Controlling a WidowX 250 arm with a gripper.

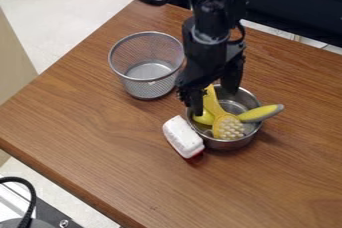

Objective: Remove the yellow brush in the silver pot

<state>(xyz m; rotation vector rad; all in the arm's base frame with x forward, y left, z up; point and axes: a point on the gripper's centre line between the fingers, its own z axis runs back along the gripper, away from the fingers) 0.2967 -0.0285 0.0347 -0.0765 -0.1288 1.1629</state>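
pot (232,145) glossy metal, basket (148,90) metal mesh, tbl (120,142) smooth wood-look, brush (228,126) plast.

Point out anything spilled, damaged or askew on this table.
Nothing looks spilled or damaged. The only mildly untidy spot: a grey-tipped yellow handle juts out over the rim of the silver pot.

No readable text, labels, brands, numbers or signs.
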